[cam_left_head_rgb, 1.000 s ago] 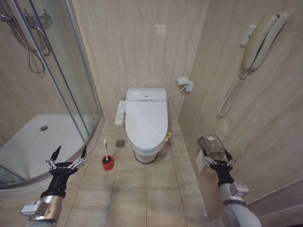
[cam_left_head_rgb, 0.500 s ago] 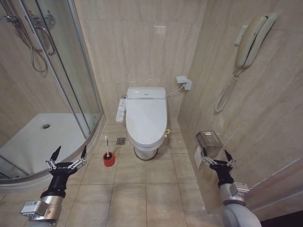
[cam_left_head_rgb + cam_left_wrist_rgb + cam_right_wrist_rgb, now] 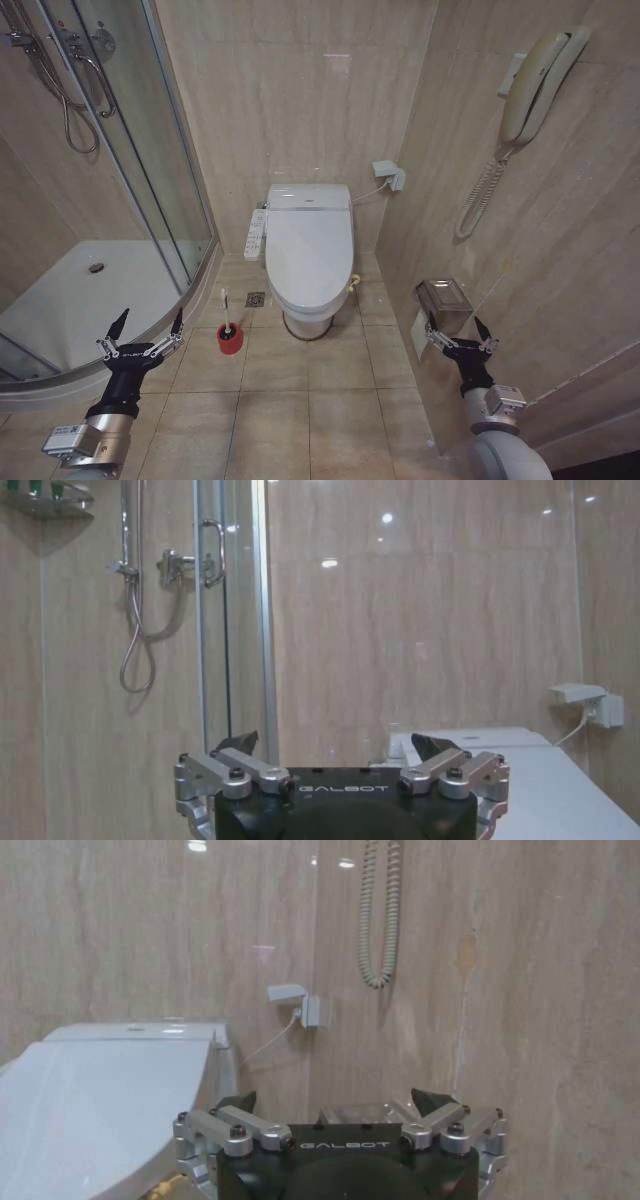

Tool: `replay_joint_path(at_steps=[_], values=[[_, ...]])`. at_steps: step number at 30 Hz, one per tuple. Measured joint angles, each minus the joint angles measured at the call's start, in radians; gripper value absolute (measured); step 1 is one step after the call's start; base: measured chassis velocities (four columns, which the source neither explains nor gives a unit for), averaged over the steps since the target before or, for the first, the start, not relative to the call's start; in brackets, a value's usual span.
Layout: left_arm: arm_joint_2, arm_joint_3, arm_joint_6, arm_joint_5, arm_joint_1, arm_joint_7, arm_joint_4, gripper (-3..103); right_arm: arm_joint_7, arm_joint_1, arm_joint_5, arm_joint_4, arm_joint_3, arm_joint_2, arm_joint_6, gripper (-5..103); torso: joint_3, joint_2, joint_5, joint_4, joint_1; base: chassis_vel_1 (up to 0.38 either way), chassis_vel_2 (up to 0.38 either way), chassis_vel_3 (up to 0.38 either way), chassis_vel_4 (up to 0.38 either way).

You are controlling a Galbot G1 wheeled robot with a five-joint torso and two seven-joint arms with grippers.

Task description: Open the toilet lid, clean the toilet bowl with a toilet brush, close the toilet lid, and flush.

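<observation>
Nothing moved vs. prior frame; slight camera drift only. Toilet lid [image 3: 309, 255]: smooth white oval, down, centre rear. Toilet brush [image 3: 227, 331]: red cup, floor, left of the toilet. Left gripper [image 3: 141, 331], right gripper [image 3: 459, 332]: spread, empty, low at either side; open tile floor [image 3: 300, 400] btw them.

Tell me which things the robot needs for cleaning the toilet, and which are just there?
Needed:
toilet lid, shut
toilet brush in its red cup
left pincer and right pincer, both open, held low

Just there:
wall phone
shower hose
paper holder
floor drain
</observation>
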Motion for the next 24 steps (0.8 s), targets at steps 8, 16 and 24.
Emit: replay_joint_path(at_steps=[8,16,24], values=[[0.000,0.000,0.000,0.000,0.000,0.000,0.000,100,0.000,0.000,0.000,0.000,0.000,0.000,0.000,100,0.000,0.000,0.0001,0.0000,0.000,0.014,0.003,-0.006,-0.004],[0.000,0.000,0.000,0.000,0.000,0.000,0.000,100,0.000,0.000,0.000,0.000,0.000,0.000,0.000,100,0.000,0.000,0.0002,0.0001,0.000,0.000,0.000,0.000,0.000],[0.000,0.000,0.000,0.000,0.000,0.000,0.000,100,0.000,0.000,0.000,0.000,0.000,0.000,0.000,100,0.000,0.000,0.0002,0.0002,0.000,0.000,0.000,0.000,0.000]])
